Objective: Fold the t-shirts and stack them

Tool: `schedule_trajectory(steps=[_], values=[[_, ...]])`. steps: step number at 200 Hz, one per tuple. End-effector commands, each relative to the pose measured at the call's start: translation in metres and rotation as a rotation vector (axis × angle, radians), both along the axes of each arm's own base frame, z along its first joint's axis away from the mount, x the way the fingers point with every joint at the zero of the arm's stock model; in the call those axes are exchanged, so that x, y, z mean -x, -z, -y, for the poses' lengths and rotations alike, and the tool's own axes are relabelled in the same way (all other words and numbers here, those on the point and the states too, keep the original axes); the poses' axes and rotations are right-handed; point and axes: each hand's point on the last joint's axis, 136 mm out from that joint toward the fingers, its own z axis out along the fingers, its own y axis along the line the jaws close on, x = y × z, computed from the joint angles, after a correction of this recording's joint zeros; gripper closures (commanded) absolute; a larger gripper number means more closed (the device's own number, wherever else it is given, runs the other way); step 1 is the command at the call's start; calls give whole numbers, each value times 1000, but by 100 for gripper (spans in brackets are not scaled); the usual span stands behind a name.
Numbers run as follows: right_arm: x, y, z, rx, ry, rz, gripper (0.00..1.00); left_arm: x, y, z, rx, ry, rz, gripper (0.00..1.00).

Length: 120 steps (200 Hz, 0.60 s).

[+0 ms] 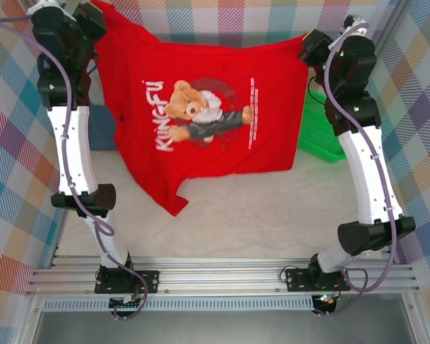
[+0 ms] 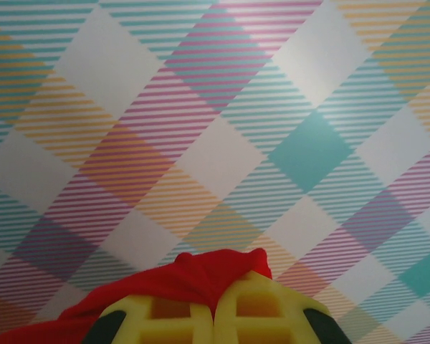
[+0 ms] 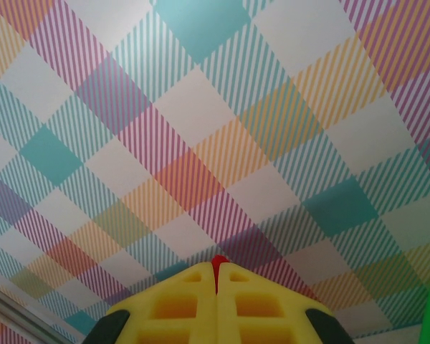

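Note:
The red t-shirt (image 1: 201, 107) hangs spread out above the table, its bear print and white lettering facing the top camera. My left gripper (image 1: 93, 20) is shut on its top left corner, and my right gripper (image 1: 309, 44) is shut on its top right corner. In the left wrist view, red cloth (image 2: 193, 276) bunches out between the closed yellow fingers of the left gripper (image 2: 215, 297). The right wrist view has a thin red sliver (image 3: 216, 262) pinched at the tips of the right gripper (image 3: 216, 276). A slate-blue t-shirt (image 1: 102, 130) lies on the table beside the left arm, partly hidden.
A green mesh basket (image 1: 319, 135) stands at the right, behind the right arm and partly covered by the hanging shirt. The pale tabletop (image 1: 236, 215) lies below the shirt's lower hem. Plaid-patterned walls (image 1: 7, 143) surround the table.

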Motion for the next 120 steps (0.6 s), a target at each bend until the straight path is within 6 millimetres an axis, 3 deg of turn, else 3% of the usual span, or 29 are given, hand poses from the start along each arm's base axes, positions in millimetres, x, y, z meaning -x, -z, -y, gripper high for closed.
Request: schedule_trajectory(steps=[1,19,36,49,65,78,87,90,92,102,103,107,113,120], values=[[38,-63,20,-45,28,163,100,100,-115,-1,57,72,371,100],[48,-68,28,-47,41,170,100,124,-134,-10,88,75,439,100],[59,-68,31,-46,44,164,100,136,-136,-7,105,111,433,100],[65,-59,32,-46,37,142,100,139,-125,2,103,153,361,100],[71,-34,29,-45,13,74,100,138,-89,13,69,184,188,100],[73,2,24,-47,-17,-18,100,129,-33,27,11,198,-13,100],[75,37,20,-51,-39,-98,100,138,-1,39,-11,223,-91,100],[77,49,19,-54,-46,-124,100,130,24,41,-6,227,-147,100],[77,60,19,-55,-48,-149,100,139,25,43,-8,230,-140,100],[82,108,16,-60,-66,-256,100,138,97,48,16,215,-279,100],[82,114,16,-60,-67,-269,100,143,96,48,16,214,-272,100],[86,132,15,-66,-73,-307,100,144,131,50,22,207,-343,100],[90,168,15,-75,-70,-391,100,156,163,50,17,184,-406,100],[98,209,14,-94,-69,-491,100,168,217,50,-4,166,-524,100]])
